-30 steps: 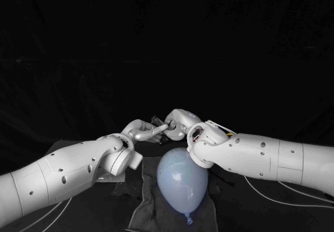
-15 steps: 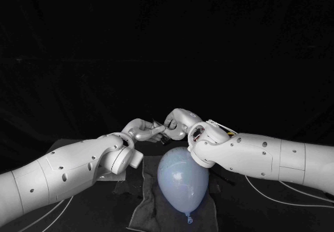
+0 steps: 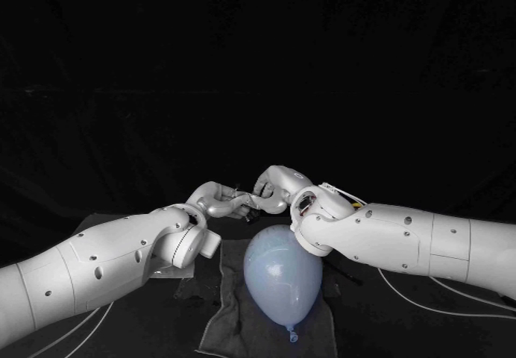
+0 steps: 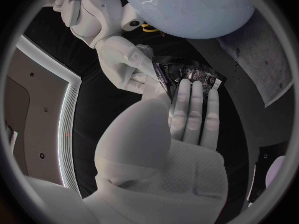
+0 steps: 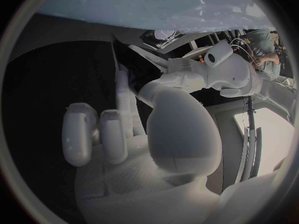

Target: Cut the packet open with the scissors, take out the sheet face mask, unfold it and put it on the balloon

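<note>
- Dark, glossy packet (image 4: 187, 75) with small pale print and a crinkled surface, held above the desk (image 3: 371, 344) just beyond the balloon's round end.
- Left hand (image 3: 218, 201): fingers (image 4: 190, 109) straight and pressed together, flat against one face of the packet, thumb against its near edge, so gripping it.
- Right hand (image 3: 275, 188): facing the left one, fingertips meeting the packet's opposite edge and pinching it.
- Pale blue balloon (image 3: 282, 280), shiny and translucent, lying lengthwise on a dark grey cloth (image 3: 228, 328), knot end pointing toward the robot.
- Count: one packet, one balloon, one cloth, two hands.
- Cloth rumpled, spread on the black desk, reaching out past the balloon on both sides.
- Thin white cables (image 3: 430, 293) looping across the desk on the right side.
- From the head view, packet mostly hidden behind the two hands, only a dark sliver between them; right forearm crossing over the balloon's far right shoulder and covering that part.
</note>
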Robot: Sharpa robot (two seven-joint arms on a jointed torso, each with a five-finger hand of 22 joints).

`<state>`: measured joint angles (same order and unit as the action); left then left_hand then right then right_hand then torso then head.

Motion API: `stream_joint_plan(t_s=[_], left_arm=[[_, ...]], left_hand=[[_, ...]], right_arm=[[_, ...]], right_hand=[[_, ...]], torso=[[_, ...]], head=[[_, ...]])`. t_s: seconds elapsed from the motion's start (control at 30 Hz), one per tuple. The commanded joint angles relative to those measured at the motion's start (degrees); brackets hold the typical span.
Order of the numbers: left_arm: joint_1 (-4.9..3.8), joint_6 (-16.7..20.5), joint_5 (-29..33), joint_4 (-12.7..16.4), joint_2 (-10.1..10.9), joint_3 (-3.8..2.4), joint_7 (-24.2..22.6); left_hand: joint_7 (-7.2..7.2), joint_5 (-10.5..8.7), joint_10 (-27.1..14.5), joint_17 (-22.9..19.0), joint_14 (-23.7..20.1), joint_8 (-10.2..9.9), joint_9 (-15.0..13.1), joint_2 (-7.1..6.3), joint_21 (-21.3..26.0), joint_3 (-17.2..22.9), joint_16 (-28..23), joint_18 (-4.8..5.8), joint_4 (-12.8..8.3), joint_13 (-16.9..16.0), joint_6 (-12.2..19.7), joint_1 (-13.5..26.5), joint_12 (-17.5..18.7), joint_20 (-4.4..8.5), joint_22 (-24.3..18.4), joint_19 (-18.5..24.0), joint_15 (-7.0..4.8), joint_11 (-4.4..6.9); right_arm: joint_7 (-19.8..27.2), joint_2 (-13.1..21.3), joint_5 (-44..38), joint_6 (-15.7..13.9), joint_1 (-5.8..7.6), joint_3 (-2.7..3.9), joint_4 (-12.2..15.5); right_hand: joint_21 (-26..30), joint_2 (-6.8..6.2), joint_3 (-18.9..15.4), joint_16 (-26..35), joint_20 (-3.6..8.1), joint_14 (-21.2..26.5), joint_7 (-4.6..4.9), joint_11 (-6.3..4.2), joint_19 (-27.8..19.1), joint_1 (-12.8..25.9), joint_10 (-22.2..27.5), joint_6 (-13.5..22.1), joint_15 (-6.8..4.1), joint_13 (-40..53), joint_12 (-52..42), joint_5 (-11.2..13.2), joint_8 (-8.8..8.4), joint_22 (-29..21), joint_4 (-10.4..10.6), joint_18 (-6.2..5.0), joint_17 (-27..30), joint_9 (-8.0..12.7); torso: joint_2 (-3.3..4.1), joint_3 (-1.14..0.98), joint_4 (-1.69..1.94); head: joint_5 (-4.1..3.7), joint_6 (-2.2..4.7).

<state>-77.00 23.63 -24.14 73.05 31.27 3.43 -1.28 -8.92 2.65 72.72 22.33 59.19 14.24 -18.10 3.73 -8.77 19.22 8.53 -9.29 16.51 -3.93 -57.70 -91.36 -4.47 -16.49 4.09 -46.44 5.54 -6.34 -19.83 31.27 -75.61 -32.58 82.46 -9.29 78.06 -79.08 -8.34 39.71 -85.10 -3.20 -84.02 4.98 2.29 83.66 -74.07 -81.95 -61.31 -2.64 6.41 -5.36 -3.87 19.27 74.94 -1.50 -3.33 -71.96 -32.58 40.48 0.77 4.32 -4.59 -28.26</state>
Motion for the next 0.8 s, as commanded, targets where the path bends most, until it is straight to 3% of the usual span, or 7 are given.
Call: stream_joint_plan(t_s=[0.03,0.07,0.1,0.27,0.57,0.8], left_arm=[[-0.1,0.6,0.8,0.4,0.2,-0.1,-1.1],[-0.1,0.5,0.8,0.4,0.2,-0.1,-1.0],[-0.1,0.3,0.8,0.5,0.2,-0.1,-0.9],[-0.11,-0.6,0.7,0.7,0.3,-0.09,-0.3],[-0.11,0.2,0.2,0.7,0.5,-0.09,0.3],[-0.11,1.3,-0.1,0.4,0.5,-0.09,0.3]], left_hand=[[-0.2,0.12,0.6,-0.1,0.6,0.5,-1.6,-0.79,-0.1,1.5,-0.3,-0.75,0.0,0.1,-0.1,0.7,0.4,-0.08,0.0,-0.6,-0.01,0.11],[-0.2,0.12,0.6,-0.1,0.6,0.5,-1.6,-0.79,-0.1,1.5,-0.3,-0.75,0.0,0.1,-0.1,0.7,0.4,-0.08,0.0,-0.6,-0.01,0.11],[-0.2,0.12,0.9,-0.1,0.8,0.9,-2.1,-1.69,0.0,3.5,-0.4,-0.78,-0.1,0.1,0.1,1.7,0.5,-0.07,-0.1,-0.9,-0.04,0.13],[-0.23,0.12,1.3,0.0,1.2,1.5,-2.6,-2.49,0.1,5.3,-0.3,-0.82,-0.2,0.0,0.0,2.5,0.5,-0.06,-0.1,-1.1,-0.13,0.19],[-0.14,0.14,2.3,0.1,2.0,2.5,-3.6,-3.42,-0.2,8.6,-0.1,-1.01,-0.9,-0.1,-0.2,3.3,0.3,0.03,0.0,-1.9,-0.45,0.45],[-0.14,0.22,3.6,0.4,3.0,4.5,-6.2,-6.88,-0.7,18.4,0.3,-1.03,-4.6,-0.1,0.1,8.0,0.1,0.22,0.2,-2.9,-0.78,0.64]], right_arm=[[-0.6,0.1,-0.8,-0.4,-0.05,-0.02,-1.0],[-0.7,0.1,-0.9,-0.7,-0.05,-0.02,-1.2],[-0.9,0.1,-1.3,-1.5,-0.05,-0.02,-1.5],[-1.5,0.1,-2.5,-4.2,-0.04,-0.01,-2.7],[-1.3,0.6,-1.7,-4.3,-0.04,0.03,-2.9],[0.0,0.9,0.4,-3.4,0.0,0.06,-2.8]], right_hand=[[-0.4,0.4,1.1,-0.3,0.14,-2.9,-0.09,-1.72,1.1,0.1,-3.4,-0.3,-0.57,0.1,-0.2,0.2,0.29,11.2,-0.8,0.89,-0.1,0.0],[-0.5,0.43,1.2,-0.3,0.14,-2.9,-0.1,-1.72,1.2,0.1,-3.4,-0.3,-0.57,0.1,-0.2,0.2,0.31,11.2,-0.8,0.92,-0.2,-0.1],[-0.5,0.43,1.2,-0.3,0.14,-2.9,-0.1,-1.72,1.2,0.1,-3.4,-0.3,-0.57,0.1,-0.2,0.2,0.31,11.2,-0.8,0.92,-0.2,-0.1],[-0.8,0.44,1.4,-0.4,0.16,-3.0,-0.14,-1.76,1.3,0.2,-3.5,-0.4,-0.6,0.2,-0.3,0.1,0.4,11.4,-0.9,0.98,-0.7,-0.1],[-0.8,0.41,1.5,-0.5,0.16,-3.0,-0.15,-1.78,1.4,0.3,-3.6,-0.4,-0.61,0.2,-0.3,0.1,0.44,11.4,-1.0,1.0,-0.8,-0.1],[-0.4,0.29,1.6,-0.4,0.17,-3.0,-0.13,-1.75,1.1,0.5,-3.5,-0.3,-0.61,0.2,-0.3,0.2,0.48,11.3,-1.0,0.9,-0.7,-0.2]], torso=[[0.01,0.02,0.03],[0.02,0.01,0.03],[0.02,0.02,0.03],[0.02,0.04,-0.01],[0.02,-0.03,-0.01],[-0.03,0.01,-0.08]], head=[[-0.02,-0.1],[-0.03,-0.12],[-0.03,-0.13],[-0.03,-0.26],[0.17,-0.53],[0.39,-0.43]])
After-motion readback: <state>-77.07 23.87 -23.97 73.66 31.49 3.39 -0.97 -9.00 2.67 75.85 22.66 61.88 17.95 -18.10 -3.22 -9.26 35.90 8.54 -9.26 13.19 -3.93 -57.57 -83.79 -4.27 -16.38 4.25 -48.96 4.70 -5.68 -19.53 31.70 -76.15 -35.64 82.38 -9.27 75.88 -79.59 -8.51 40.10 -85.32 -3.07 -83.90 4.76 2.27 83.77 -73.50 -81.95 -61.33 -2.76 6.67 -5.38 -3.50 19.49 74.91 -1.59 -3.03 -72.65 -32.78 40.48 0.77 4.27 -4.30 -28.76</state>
